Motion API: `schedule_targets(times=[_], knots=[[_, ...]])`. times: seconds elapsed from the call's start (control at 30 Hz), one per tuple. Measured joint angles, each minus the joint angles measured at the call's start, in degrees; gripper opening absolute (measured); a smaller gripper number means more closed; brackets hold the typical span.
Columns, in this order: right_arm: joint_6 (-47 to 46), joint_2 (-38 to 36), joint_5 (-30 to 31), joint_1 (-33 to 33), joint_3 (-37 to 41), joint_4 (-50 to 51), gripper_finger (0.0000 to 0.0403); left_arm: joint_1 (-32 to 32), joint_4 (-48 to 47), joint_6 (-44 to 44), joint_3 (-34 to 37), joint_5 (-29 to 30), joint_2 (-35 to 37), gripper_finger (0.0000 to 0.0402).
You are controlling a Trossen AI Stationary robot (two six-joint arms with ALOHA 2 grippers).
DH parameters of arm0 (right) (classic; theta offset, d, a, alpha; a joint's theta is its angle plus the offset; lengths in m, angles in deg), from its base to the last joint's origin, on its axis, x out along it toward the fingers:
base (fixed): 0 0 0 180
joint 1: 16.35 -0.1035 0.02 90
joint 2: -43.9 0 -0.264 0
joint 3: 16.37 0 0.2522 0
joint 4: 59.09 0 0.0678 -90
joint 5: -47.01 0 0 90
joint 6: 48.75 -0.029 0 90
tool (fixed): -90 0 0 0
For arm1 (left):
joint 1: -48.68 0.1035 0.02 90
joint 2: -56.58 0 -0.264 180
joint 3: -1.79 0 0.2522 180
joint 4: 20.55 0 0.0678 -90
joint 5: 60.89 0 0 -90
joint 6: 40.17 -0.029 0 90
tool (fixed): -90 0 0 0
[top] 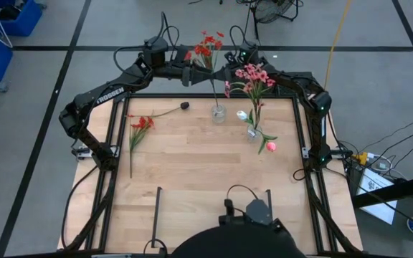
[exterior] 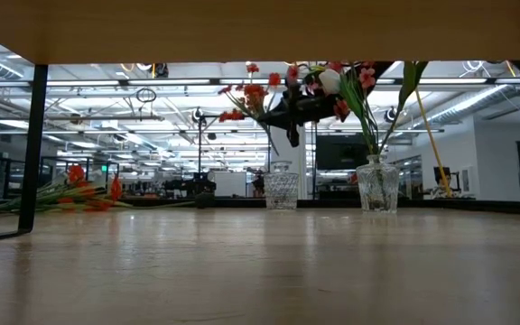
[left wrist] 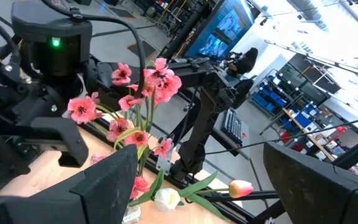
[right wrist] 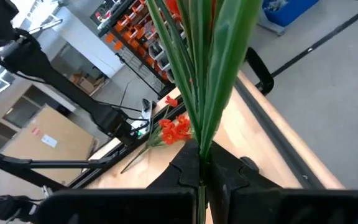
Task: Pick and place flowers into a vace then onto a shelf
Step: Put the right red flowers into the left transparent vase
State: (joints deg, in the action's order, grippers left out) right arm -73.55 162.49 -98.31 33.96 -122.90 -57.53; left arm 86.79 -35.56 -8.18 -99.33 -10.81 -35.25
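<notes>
Loose red stems (top: 140,123): you have one red small-blossom spray lying flat on the left part of the table (top: 192,165), blossoms toward the far edge, its thin green stalk running toward the near edge; the thin stem of a dark-headed flower lies across its blossom end

Left gripper (top: 191,74): raised over the far edge of the table, just left of the held spray; in its wrist view its fingers (left wrist: 104,180) stand wide apart with nothing between them, facing the pink blossoms

Held red spray (top: 206,47): red small blossoms on top, a long thin green stalk with narrow leaves hanging down; it is lifted above the far middle of the table, and its lower end comes down at the mouth of the clear vase; you cannot tell whether the tip is inside

Right gripper (top: 221,72): beside the left one over the far edge; its wrist view shows the fingers (right wrist: 185,171) pinched tight on the green stalk of the held red spray

Clear vase (top: 219,112): cut glass, upright, far middle of the table, under the held spray

Second vase (top: 253,132): clear glass, upright, right of the first and well apart from it; it holds the pink blossom sprays (top: 253,74), which stand tall on green stalks

White tulip bud (top: 241,115): closed bud, low beside the second vase's rim

Pink-red tulip bud (top: 270,146): closed bud on a green stalk leaning out low to the right of the second vase

Shelf (exterior: 260,27): light-wood board at the near edge, seen from beneath in the low view, a thin black rail at each short side
</notes>
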Motion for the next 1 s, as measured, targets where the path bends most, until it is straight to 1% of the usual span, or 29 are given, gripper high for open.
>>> schedule_targets(times=[0.33, 0.47, 0.67, 0.77, 1.0], knots=[[-0.58, -0.01, -0.28, -0.15, 0.02, -0.33, 0.0, 0.0, 0.01, 0.2, 0.01, -0.01, 0.0, 0.0351], [-3.83, -0.28, -0.02, 0.04, 0.02, -5.32, 0.0, 0.0, 0.02, -0.02, 0.02, 0.0, 0.0, 0.0351], [-3.78, -0.36, 0.69, 0.08, 0.02, -9.91, 0.0, 0.0, 0.02, -0.07, 0.02, -0.01, 0.0, 0.0351], [-4.92, -0.36, -0.41, 0.25, 0.02, -13.23, 0.0, 0.0, 0.0, 0.23, 0.0, 0.0, 0.0, 0.0351], [-7.35, -0.36, -0.42, 0.51, 0.02, -14.48, 0.0, 0.0, 0.02, 0.22, 0.01, -0.02, 0.0, 0.0351]])
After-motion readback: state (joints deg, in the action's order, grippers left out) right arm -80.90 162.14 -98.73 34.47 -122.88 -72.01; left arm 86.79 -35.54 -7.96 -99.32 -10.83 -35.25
